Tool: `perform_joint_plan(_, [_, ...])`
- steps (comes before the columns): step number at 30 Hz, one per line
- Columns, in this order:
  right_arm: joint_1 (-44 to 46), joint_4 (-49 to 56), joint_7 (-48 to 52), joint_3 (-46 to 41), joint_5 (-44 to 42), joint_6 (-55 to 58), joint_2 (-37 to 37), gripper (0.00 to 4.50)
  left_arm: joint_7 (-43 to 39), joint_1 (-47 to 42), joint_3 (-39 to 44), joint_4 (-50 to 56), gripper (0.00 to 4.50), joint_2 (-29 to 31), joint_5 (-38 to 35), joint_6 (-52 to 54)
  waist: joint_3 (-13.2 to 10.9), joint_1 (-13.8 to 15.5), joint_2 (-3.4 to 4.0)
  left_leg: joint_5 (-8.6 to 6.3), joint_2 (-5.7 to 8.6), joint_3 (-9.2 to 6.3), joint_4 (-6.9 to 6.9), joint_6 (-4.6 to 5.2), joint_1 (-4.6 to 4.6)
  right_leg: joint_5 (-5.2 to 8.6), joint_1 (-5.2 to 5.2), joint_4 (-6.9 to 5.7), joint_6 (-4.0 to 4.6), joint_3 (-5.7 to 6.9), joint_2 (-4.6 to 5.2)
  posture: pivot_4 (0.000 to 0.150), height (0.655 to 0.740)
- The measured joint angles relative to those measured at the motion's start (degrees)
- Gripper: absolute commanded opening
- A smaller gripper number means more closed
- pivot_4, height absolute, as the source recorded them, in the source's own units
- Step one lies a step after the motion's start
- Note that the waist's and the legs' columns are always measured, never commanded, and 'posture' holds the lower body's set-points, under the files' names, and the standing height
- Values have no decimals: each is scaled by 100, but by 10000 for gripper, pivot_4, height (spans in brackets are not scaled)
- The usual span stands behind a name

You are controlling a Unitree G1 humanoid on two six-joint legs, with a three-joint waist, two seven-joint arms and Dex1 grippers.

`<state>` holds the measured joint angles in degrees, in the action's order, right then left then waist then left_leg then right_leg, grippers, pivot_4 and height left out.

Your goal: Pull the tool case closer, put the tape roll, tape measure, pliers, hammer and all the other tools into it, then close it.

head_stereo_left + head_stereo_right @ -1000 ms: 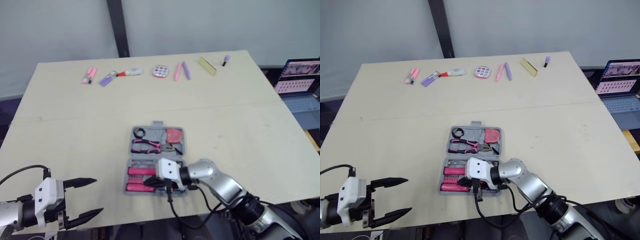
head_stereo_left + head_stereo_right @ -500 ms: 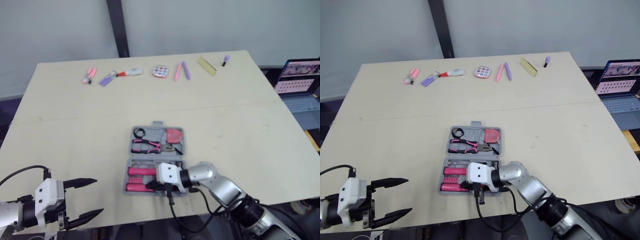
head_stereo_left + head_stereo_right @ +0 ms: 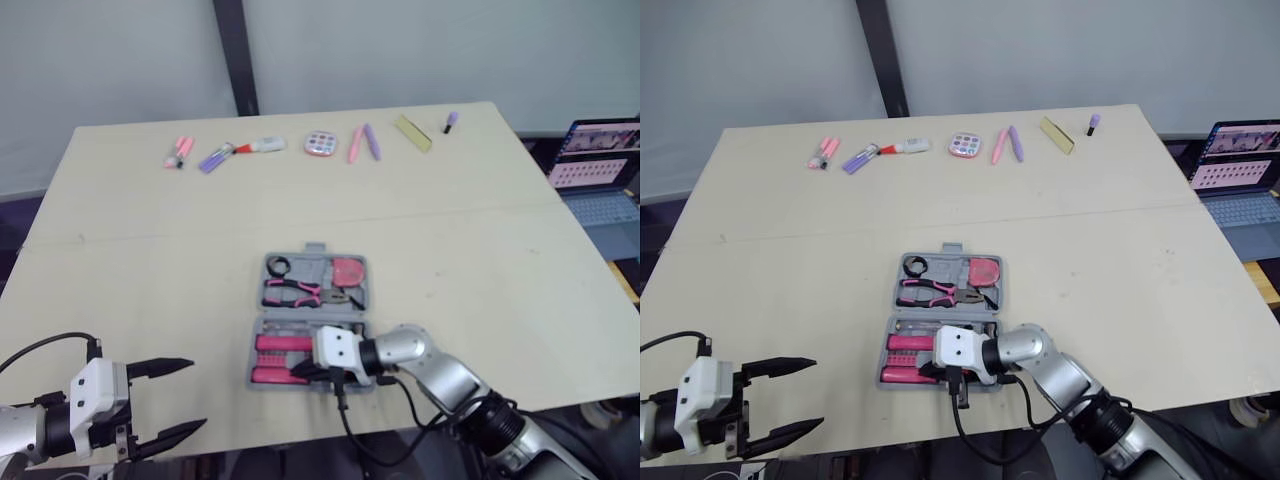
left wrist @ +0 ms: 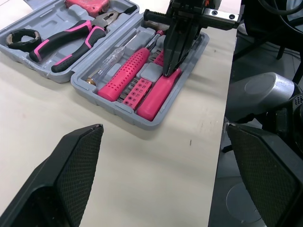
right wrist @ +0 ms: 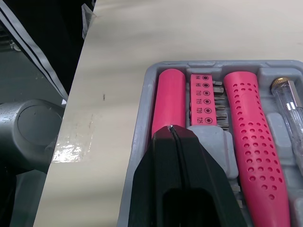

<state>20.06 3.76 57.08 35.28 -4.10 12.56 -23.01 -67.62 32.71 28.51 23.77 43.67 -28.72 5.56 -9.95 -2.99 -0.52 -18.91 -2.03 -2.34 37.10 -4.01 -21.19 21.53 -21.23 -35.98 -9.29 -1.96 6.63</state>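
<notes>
- The tool case (image 4: 116, 111) lies open on the bench (image 3: 480, 230), near the front edge, with both halves flat.
- In the far half we see the tape roll (image 3: 278, 265), the pliers (image 3: 292, 291) and the tape measure (image 3: 348, 270).
- The near half holds, side by side, a smooth pink handle (image 5: 168, 101), a bit strip (image 5: 204, 101), a dotted pink handle (image 5: 253, 156) and a clear-shafted screwdriver (image 5: 289, 113).
- The right claw (image 5: 171, 128) is clenched, its fingers pressed together with nothing between them.
- Its tip sits over the near half, at the end of the smooth pink handle, just beside the bit strip. We cannot tell whether they touch.
- The left claw (image 3: 197, 393) is released, with its fingers spread wide. It hangs by the bench's front edge, well apart from the case on its left.
</notes>
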Motion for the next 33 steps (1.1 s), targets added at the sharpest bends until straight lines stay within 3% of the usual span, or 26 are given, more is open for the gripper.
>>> perform_joint_plan(26, [-143, -150, 115, -34, 61, -251, 87, 282, 15, -71, -39, -182, 45000, 1, 37, -53, 6, 4, -5, 0, 0, -1, 2, 0, 11, 0, 13, 0, 0, 2, 0, 1500, 7400])
perform_joint_plan(33, [-113, 865, 166, -641, -521, 828, -209, 282, 166, -224, -81, -184, 45000, -27, 5, 68, 3, 74, -1, -1, 0, -4, 8, 0, 3, 0, 9, -1, 0, 2, 0, 1500, 7400])
